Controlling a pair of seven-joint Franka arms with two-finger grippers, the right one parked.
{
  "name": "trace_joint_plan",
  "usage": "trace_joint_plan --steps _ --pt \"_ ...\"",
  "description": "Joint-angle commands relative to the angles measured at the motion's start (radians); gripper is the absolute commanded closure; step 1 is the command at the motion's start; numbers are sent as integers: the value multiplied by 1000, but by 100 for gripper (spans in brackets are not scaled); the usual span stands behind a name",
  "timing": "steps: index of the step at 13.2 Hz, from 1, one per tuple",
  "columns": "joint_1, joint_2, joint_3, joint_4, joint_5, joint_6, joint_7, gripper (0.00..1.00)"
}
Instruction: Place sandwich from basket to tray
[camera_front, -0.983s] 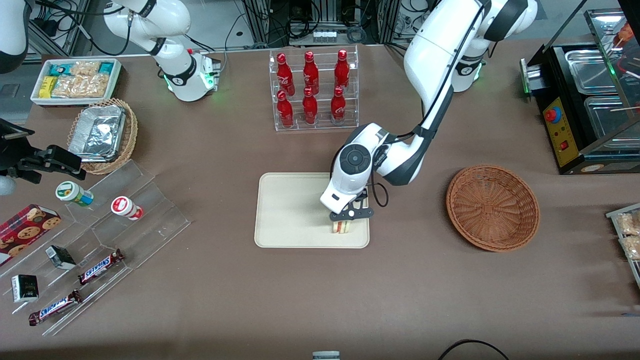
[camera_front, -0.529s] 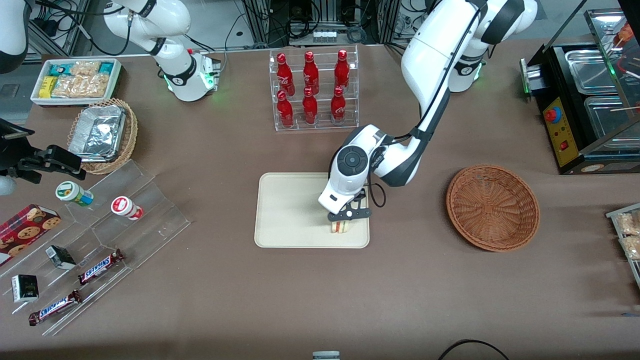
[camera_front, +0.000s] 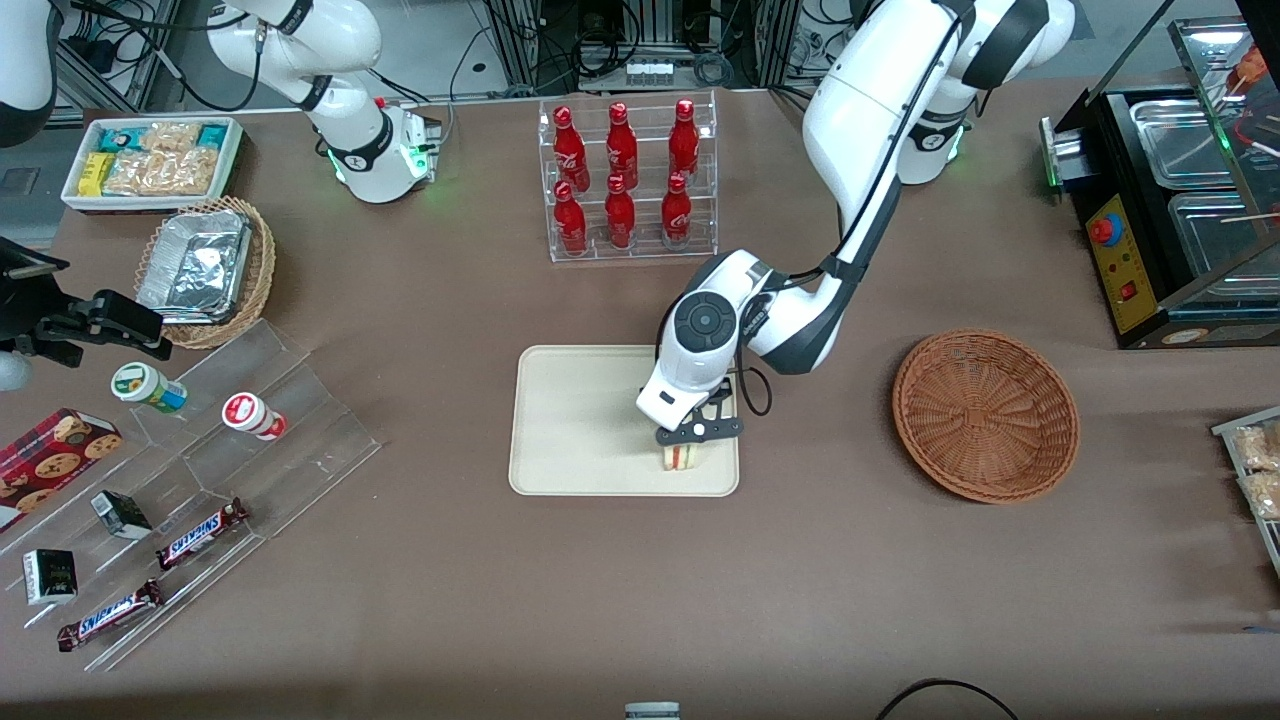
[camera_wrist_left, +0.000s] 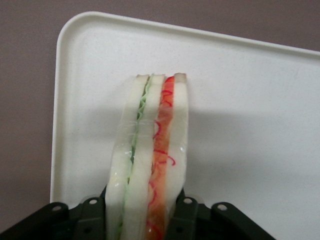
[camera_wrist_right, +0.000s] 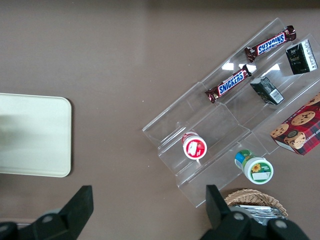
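Note:
The sandwich (camera_front: 681, 457) (camera_wrist_left: 150, 160), a wedge of white bread with green and orange-red layers, stands on its edge on the cream tray (camera_front: 570, 420) (camera_wrist_left: 240, 100), near the tray's corner closest to the front camera and the basket. My left gripper (camera_front: 692, 440) (camera_wrist_left: 145, 215) hangs over it, shut on the sandwich with one black finger pressed against each bread face. The reddish-brown wicker basket (camera_front: 985, 415) sits beside the tray toward the working arm's end, with nothing in it.
A clear rack of red bottles (camera_front: 625, 180) stands farther from the front camera than the tray. Acrylic steps with snacks (camera_front: 200, 470), a tan basket of foil trays (camera_front: 205, 265) and a white snack bin (camera_front: 150, 160) lie toward the parked arm's end. A black food warmer (camera_front: 1170, 200) stands at the working arm's end.
The gripper and the sandwich shifted a few pixels toward the parked arm's end early on, then held still. The grip on the sandwich is unchanged.

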Motion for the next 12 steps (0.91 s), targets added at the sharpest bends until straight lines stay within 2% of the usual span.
trace_joint_plan --steps 1,4,8,12 --pt "-5 1 11 48 3 -13 -17 0" --pt "67 -83 13 38 3 -42 -40 0" --pt "202 -197 13 38 6 -180 -23 0" --pt "359 -298 15 27 6 -372 156 0"
